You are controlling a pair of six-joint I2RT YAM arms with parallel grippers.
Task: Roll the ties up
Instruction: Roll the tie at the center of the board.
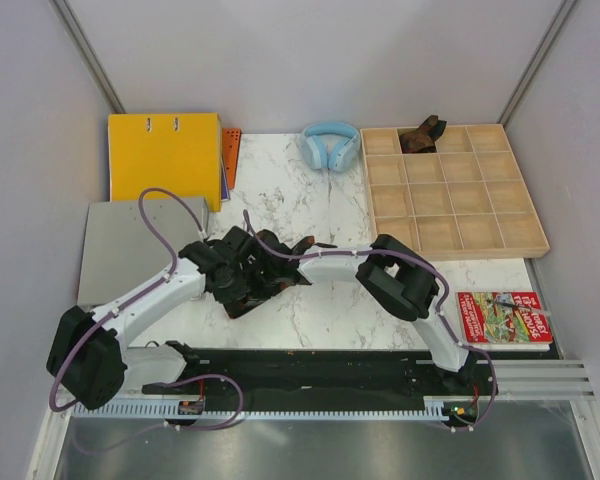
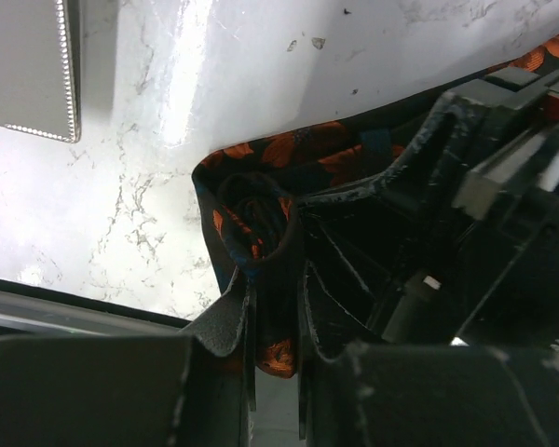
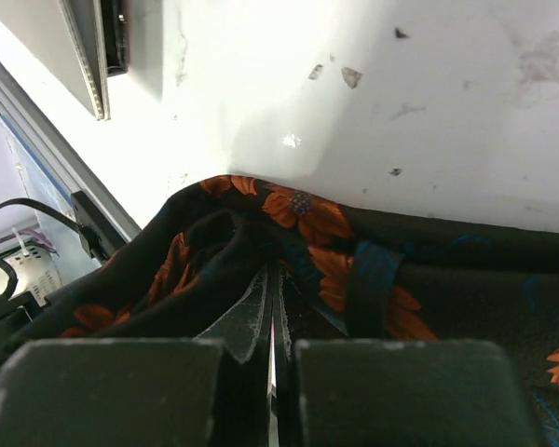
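Pinching orange-flowered black tie (image 2: 261,219) | left hand (image 2: 275,307) | soft coiled roll

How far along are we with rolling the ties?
Done: the brown tie looks rolled in a back-row compartment of the wooden tray. In hand: the left gripper and right gripper both pinch the floral tie, its end partly coiled. Left: finishing that roll.

Both arms bend inward to centre frame; left gripper (image 2: 276,321) and right gripper (image 3: 272,312) nearly meet, each pinched onto the tie (image 3: 303,216).
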